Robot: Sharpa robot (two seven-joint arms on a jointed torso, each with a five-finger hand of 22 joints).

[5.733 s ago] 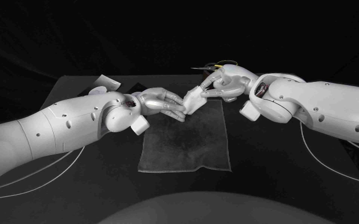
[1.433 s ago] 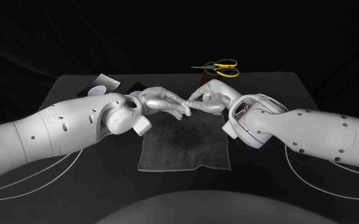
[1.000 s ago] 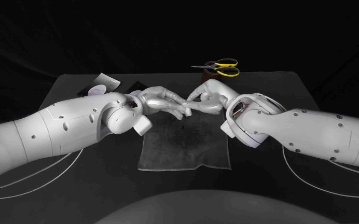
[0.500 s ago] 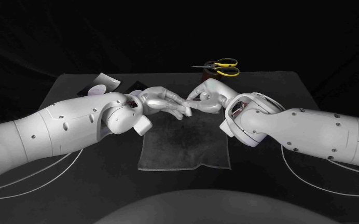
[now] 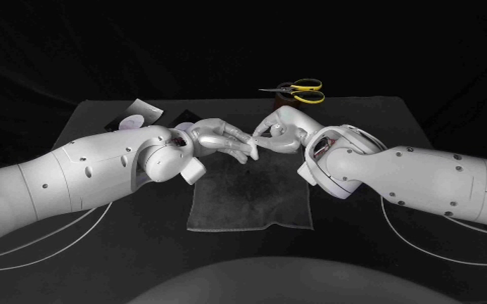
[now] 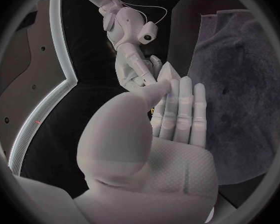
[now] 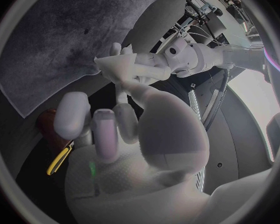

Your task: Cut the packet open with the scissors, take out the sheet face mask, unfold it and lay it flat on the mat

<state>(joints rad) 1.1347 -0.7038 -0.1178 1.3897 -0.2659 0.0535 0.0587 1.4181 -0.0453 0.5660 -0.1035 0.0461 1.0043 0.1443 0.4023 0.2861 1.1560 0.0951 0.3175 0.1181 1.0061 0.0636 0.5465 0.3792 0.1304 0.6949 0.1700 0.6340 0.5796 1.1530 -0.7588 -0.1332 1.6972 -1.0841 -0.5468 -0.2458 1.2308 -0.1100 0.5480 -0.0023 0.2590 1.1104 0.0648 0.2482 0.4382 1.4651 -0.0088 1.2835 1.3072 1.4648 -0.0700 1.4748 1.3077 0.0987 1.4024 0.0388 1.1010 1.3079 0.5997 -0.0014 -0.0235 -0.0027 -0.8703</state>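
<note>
Since before, our right hand (image 5: 279, 135) has moved only a little; the scissors (image 5: 301, 91) lie at the far side. Both hands meet over the far end of the mat (image 5: 248, 198). Our left hand (image 5: 225, 141) pinches the packet (image 6: 170, 73) between its thumb and straight fingers. Our right hand reaches to it, but we cannot tell if it holds it.
</note>
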